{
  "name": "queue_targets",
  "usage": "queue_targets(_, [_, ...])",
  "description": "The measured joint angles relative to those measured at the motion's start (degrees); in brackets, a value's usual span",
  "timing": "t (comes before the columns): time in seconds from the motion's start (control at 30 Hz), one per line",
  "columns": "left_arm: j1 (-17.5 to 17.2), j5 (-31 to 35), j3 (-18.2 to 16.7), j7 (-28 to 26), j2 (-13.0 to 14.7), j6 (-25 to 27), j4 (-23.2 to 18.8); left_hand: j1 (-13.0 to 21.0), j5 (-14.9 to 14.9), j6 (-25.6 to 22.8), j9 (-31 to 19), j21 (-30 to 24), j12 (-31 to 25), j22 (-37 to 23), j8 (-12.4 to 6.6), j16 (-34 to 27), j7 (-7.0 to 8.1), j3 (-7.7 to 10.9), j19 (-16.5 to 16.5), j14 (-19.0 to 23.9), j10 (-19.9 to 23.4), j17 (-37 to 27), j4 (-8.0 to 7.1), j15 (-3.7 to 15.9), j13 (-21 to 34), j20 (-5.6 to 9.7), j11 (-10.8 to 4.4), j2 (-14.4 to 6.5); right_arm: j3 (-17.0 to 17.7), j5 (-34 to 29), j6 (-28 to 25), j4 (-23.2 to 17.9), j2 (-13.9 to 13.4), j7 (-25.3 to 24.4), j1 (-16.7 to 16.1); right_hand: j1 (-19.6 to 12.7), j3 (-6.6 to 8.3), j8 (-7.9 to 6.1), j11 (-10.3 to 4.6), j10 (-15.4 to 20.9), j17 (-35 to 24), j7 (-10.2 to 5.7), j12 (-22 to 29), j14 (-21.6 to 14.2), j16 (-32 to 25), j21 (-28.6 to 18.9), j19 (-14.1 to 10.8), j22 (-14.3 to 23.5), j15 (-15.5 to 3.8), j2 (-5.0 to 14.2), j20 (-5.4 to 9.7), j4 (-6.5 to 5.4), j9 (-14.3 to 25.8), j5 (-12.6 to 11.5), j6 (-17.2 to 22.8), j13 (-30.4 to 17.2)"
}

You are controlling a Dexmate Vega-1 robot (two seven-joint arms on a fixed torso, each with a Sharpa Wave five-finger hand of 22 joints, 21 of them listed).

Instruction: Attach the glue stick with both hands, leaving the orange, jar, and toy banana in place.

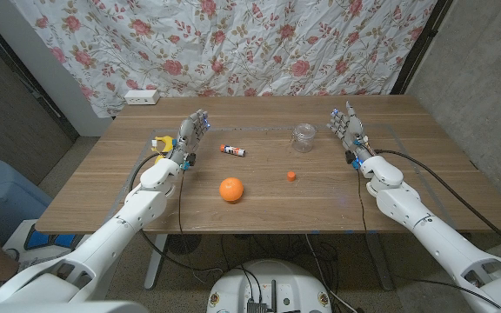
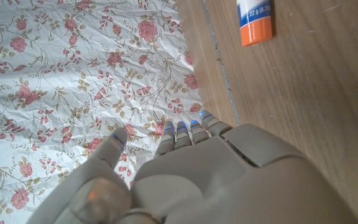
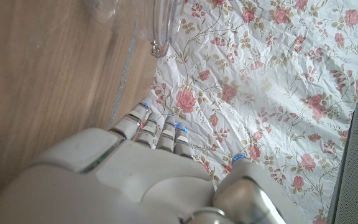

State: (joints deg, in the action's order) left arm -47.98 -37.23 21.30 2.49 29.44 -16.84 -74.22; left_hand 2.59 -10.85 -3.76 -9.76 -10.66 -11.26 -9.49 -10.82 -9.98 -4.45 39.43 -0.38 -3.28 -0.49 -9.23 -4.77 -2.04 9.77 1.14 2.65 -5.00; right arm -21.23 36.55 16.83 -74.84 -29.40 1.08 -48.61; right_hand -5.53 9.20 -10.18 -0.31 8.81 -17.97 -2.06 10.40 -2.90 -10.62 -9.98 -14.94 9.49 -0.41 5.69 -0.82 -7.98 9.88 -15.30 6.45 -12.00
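Both hands, left hand (image 1: 193, 132) and right hand (image 1: 348, 127), stand empty with fingers spread; best they take the white orange-ended glue stick (image 1: 233, 150) and its small orange cap (image 1: 291, 176) without nudging the round orange fruit (image 1: 230, 189) on the wooden worktop (image 1: 103, 196).

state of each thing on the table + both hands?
White glue stick with orange end: lying on its side, uncapped.
Small orange cap: loose, apart.
Clear glass jar: upright.
Orange: resting free.
Left hand: open, holds nothing.
Right hand: open, holds nothing.

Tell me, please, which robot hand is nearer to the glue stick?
Left. The left robot hand stands just beside the glue stick; the right robot hand is beyond the jar.
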Motion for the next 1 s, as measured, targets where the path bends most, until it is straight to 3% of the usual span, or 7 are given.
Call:
queue_targets(0.3, [-0.7,0.5,-0.2,-0.7,1.4,0.9,-2.1,0.7,0.0,-0.6,0.0,0.0,0.0,0.0,0.00,-0.2,0.56,0.59,0.0,0.6,0.6,0.0,1.27,0.20,0.0,0.03,-0.60,-0.2,0.2,-0.8,0.3,-1.4,-0.8,-1.4,-1.4,-0.5,0.15,-0.23,0.00,0.0,0.2,0.00,0.2,-0.3,0.0,0.0,0.0,0.0,-0.31,0.52,0.01,0.16,0.0,0.0,0.6,0.0])
queue_targets(0.53, [-1.3,1.6,-0.3,-1.4,3.8,3.1,-5.2,2.0,0.3,-1.6,0.0,0.0,0.0,0.1,0.00,-0.2,0.97,0.74,0.5,1.4,1.3,0.0,3.51,1.03,0.0,0.51,-1.32,-0.6,0.5,-1.3,0.6,-2.5,-1.4,-2.5,-2.4,-0.5,0.31,-0.23,0.00,0.0,0.4,0.00,0.2,-0.3,-0.2,0.0,0.4,0.0,-0.30,0.52,0.42,0.31,0.0,0.0,0.6,0.3])
queue_targets(0.73, [-1.6,2.8,-0.3,-2.0,6.0,5.2,-8.0,3.4,0.5,-1.6,0.0,0.0,0.0,0.2,0.00,0.1,0.97,1.47,0.5,0.6,1.3,0.0,6.26,1.49,0.0,0.51,-1.32,-1.6,0.6,-2.1,0.7,-3.4,-1.7,-3.3,-3.0,-0.5,0.31,-0.23,0.00,0.0,0.7,0.00,0.2,-0.3,-0.4,-0.1,0.4,0.0,-0.30,0.52,0.42,0.31,0.0,0.0,0.6,0.5])
queue_targets(1.0, [-2.0,5.0,0.0,-2.7,8.7,7.4,-11.2,6.4,0.5,-3.5,0.0,0.0,-0.1,0.2,-0.23,0.1,2.84,2.21,0.0,0.3,3.9,0.0,11.01,2.36,0.2,0.60,-3.92,-2.2,0.8,-2.6,1.5,-4.0,-1.9,-3.9,-3.7,-0.5,0.31,-0.23,0.32,0.3,1.0,-0.32,0.2,-0.3,-0.4,-0.1,0.4,0.0,-0.32,0.52,0.42,0.31,0.0,0.0,0.9,0.6])
